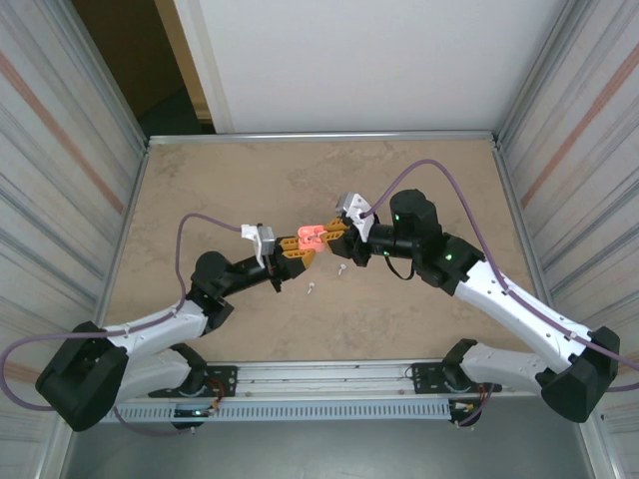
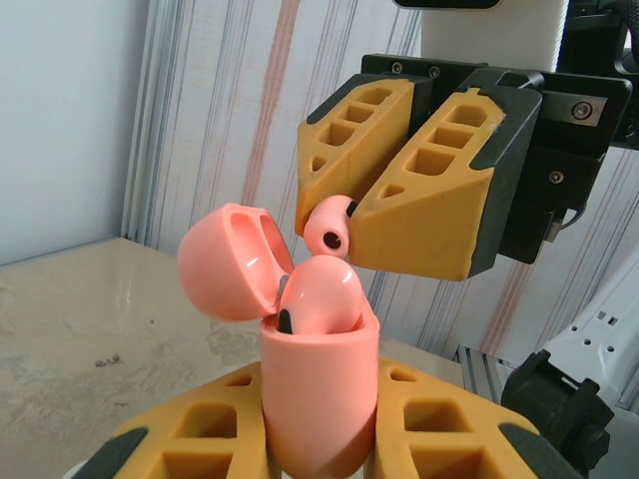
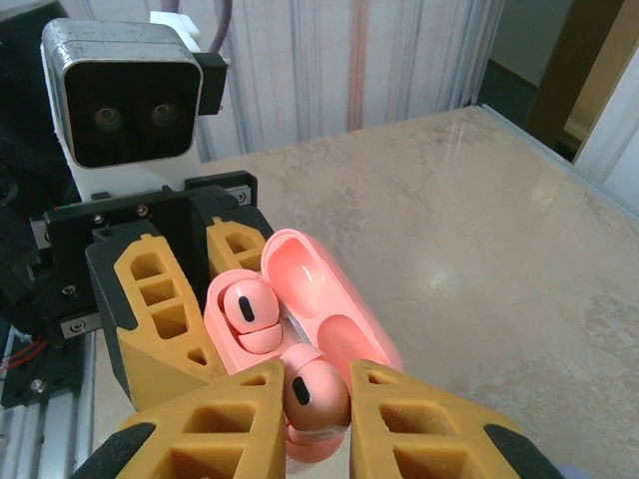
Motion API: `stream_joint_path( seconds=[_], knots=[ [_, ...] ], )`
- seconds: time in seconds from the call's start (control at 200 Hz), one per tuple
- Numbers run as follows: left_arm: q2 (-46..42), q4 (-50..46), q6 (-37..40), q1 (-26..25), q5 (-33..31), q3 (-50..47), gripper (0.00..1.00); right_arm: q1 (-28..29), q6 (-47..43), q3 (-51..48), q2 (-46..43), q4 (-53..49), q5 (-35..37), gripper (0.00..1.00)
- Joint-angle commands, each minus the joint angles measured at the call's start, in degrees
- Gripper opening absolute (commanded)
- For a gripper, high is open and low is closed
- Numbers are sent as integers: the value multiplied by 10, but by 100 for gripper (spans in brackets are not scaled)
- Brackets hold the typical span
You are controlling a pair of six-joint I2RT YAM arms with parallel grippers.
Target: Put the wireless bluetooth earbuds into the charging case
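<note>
Two tiny white earbuds [image 1: 313, 289] lie on the near worktop [image 1: 200, 200]. Beyond them, the left gripper [image 1: 296, 248] pinches the open coral charging case [image 2: 319, 389] with one coral earbud [image 2: 321, 299] seated inside. The right gripper [image 1: 332, 238] pinches a second coral earbud [image 2: 327, 225] just above it.

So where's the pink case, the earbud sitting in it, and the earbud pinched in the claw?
Pink case [image 2: 319, 399], left wrist view, its lower body.
Seated earbud [image 3: 245, 311], right wrist view, its rounded head.
Pinched earbud [image 3: 318, 394], right wrist view, its rounded head.

beige marbled table [image 1: 240, 190], ribbed walls [image 1: 60, 120]
</note>
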Motion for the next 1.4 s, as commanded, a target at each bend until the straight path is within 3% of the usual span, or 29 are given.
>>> stream_joint_path(
  seconds=[0.0,0.556,0.752,1.037,1.398],
  knots=[
    [-3,25,-6,-3,4,14,0,6,-11,12,-3,-10,-11,18],
    [-2,23,-4,-4,4,17,0,7,-10,16,0,-19,-21,21],
    [0,23,-4,-3,4,18,0,7,-10,20,-1,-18,-22,29],
    [3,23,-4,-2,7,18,0,8,4,36,-11,-18,-7,46],
    [3,29,-5,-3,5,17,0,5,23,16,-45,2,36,84]
  ],
)
